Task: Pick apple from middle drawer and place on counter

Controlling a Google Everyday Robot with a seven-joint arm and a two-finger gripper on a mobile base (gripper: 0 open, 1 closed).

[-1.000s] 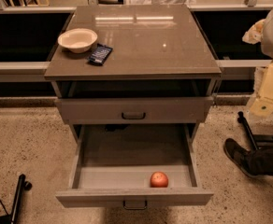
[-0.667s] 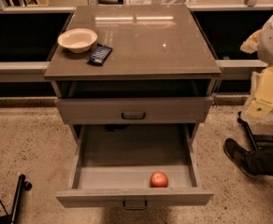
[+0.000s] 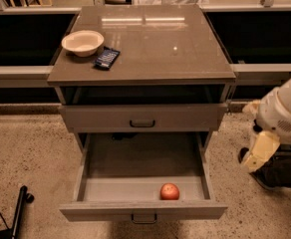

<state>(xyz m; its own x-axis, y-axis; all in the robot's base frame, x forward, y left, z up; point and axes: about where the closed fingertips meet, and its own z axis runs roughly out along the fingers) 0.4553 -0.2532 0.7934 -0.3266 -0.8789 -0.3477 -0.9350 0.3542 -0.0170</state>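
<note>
Hand (image 3: 257, 156) hanging low at the right of the scene, outside and beside the cabinet, well apart from everything it must touch; its fingers are wide apart, and it appears to carry nothing. Step in hand, as judged: the approach, before any reach or grasp. The apple (image 3: 169, 191) lies in the middle drawer (image 3: 100, 211), which stands pulled fully out toward the near side; the fruit sits on the drawer floor just behind the near front wall, a little right of centre and clear of both side walls. The next move calls for bringing the hand leftward over the drawer's right wall and then down onto the apple from above, since the near wall blocks a level approach from the front. Overhead room is fair here: the closed upper drawer (image 3: 143, 117) and the overhanging edge of the desk (image 3: 155, 49) shadow only the far half of the open drawer, so the near strip where the apple rests is open to the air. For the placing, the desk offers a broad bare area across its centre and right; the cream bowl (image 3: 82, 42) and the dark packet (image 3: 107, 58) just beside it occupy only the left part. A round fruit may roll, so a spot away from the desk's edges is advisable.
</note>
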